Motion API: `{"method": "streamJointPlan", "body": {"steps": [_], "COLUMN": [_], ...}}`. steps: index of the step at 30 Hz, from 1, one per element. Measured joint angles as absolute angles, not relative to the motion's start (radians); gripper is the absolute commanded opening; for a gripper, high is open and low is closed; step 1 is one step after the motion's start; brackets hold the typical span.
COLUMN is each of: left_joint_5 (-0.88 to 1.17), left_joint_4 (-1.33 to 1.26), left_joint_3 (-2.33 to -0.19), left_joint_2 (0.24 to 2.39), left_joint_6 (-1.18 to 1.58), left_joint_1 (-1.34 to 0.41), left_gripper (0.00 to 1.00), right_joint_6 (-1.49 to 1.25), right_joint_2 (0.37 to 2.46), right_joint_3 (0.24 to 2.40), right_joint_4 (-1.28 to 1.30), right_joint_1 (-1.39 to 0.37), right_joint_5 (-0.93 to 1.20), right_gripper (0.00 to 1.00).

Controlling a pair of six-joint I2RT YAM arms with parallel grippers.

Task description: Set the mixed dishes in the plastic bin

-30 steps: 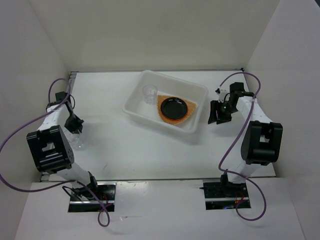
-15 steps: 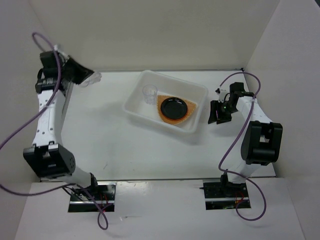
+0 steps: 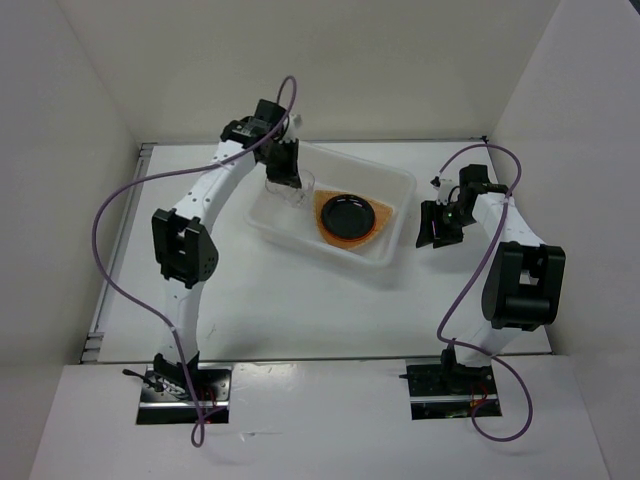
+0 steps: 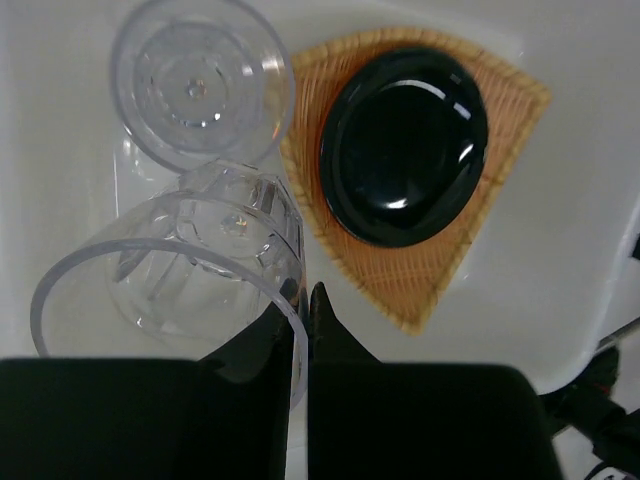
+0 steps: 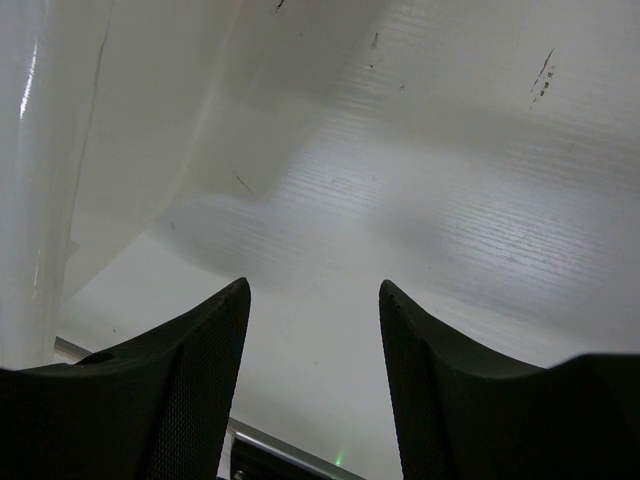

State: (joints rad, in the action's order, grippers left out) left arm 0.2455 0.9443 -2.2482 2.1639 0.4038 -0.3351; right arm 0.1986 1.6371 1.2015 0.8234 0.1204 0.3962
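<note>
Two left fingers [image 4: 335, 350] clamp the rim of a tilted clear cup [image 4: 190, 260]; a second clear cup [image 4: 200, 85] stands just ahead in the plastic bin [image 4: 560, 250], with the black plate [image 4: 405, 145] on the basket tray [image 4: 440, 270] ahead-right. Right fingers [image 5: 200, 380] stand apart above the surface [image 5: 450, 200].

A robotics lab test cell: plain white panel walls [image 3: 300, 60] box in a flat white tabletop [image 3: 300, 300], where two black-and-white jointed robot arms [image 3: 185, 250], trailing loose purple cables [image 3: 96, 235], stand bolted to shiny metal base plates [image 3: 440, 395].
</note>
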Motion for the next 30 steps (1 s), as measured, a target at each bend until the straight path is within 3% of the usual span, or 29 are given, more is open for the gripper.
{"method": "streamJointPlan", "body": {"steps": [11,16,19,22,23,28,30], "left_joint_5": [0.057,0.004,-0.008,-0.015,-0.014,-0.015,-0.022], "left_joint_4": [1.022,1.023,1.019,1.016,1.016,1.004,1.003], "left_joint_3": [-2.208,-2.182,-2.168,-2.166,-2.166,-2.167,-2.17], "left_joint_2": [2.177,2.217,2.244,2.26,2.26,2.26,2.26], "left_joint_6": [0.337,0.314,0.307,0.294,0.291,0.288,0.289], "left_joint_1": [-0.421,-0.428,-0.434,-0.436,-0.436,-0.438,-0.438], "left_gripper": [0.0,0.08,0.15,0.4,0.54,0.61,0.61], "right_joint_6": [0.199,0.199,0.199,0.199,0.199,0.199,0.201], "right_joint_2": [1.637,1.637,1.637,1.637,1.637,1.637,1.637], "right_joint_3": [1.201,1.201,1.201,1.201,1.201,1.201,1.201], "right_joint_4": [0.823,0.823,0.822,0.822,0.822,0.822,0.823], "right_joint_1": [0.12,0.12,0.12,0.12,0.12,0.12,0.12], "right_joint_5": [0.396,0.396,0.396,0.396,0.396,0.396,0.39], "right_gripper": [0.6,0.6,0.6,0.6,0.6,0.6,0.4]}}
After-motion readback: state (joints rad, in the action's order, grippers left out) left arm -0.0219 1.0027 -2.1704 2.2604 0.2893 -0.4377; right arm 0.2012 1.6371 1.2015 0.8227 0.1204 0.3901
